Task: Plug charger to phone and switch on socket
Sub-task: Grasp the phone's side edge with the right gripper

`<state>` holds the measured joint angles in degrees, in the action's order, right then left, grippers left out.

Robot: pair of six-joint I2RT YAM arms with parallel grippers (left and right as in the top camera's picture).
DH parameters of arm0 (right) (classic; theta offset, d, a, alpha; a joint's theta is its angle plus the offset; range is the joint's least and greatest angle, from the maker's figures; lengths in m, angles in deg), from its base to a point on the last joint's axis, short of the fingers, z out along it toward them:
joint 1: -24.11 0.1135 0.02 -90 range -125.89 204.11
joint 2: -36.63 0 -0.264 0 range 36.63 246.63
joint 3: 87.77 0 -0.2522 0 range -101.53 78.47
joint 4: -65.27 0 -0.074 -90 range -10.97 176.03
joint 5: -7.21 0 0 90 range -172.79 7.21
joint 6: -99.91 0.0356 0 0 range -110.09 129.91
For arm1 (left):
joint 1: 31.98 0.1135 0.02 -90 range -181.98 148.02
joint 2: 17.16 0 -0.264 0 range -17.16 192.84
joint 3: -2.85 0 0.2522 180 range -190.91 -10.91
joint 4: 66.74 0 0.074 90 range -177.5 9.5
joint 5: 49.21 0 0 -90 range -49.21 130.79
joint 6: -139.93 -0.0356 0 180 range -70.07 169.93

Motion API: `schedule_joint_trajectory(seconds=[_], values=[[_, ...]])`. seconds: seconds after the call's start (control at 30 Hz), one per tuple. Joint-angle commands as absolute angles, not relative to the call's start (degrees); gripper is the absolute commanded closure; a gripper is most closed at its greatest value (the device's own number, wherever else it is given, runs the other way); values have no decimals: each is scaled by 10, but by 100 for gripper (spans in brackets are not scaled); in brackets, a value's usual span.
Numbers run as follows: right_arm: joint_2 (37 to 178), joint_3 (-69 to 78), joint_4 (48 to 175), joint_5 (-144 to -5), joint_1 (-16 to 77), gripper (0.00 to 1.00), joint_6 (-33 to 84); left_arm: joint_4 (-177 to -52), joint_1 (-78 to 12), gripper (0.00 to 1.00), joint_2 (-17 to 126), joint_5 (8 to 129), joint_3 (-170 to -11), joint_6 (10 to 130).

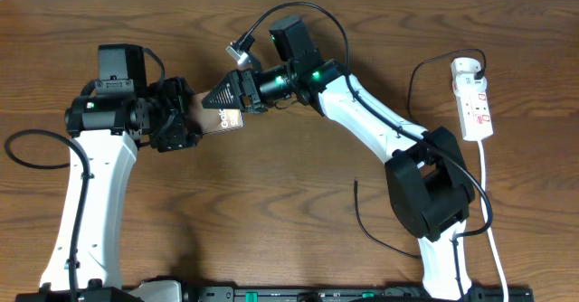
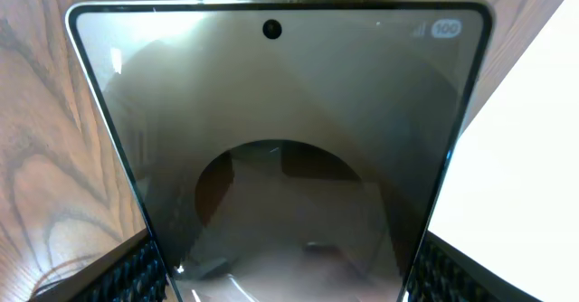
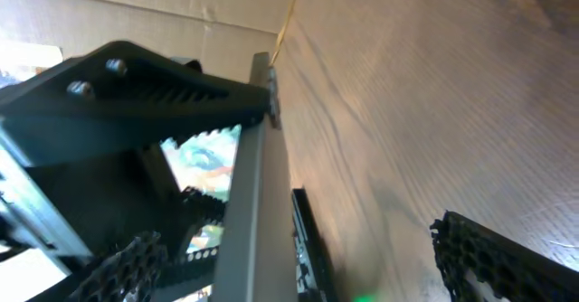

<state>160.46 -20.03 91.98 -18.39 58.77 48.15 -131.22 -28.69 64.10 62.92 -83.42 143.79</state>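
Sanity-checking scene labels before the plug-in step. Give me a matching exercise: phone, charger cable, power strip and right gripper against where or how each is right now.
Things:
1. phone
2. charger cable
3. power strip
4. right gripper

States:
A. far right of the table
B. open, at the phone's edge
C. clamped in the left gripper
D. lying loose on the wood, ungripped

Pairs: 1-C, 2-D, 3-A, 4-B
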Motion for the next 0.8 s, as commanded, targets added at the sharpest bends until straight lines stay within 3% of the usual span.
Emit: schedule_joint_trajectory(seconds=[0.0,0.77], values=[[1600,-203,918,-197,598,6,489,-1309,-290,93,642,630,-838,1446],[1600,-203,892,-209,602,14,521,-1307,-308,93,642,628,-838,1459]])
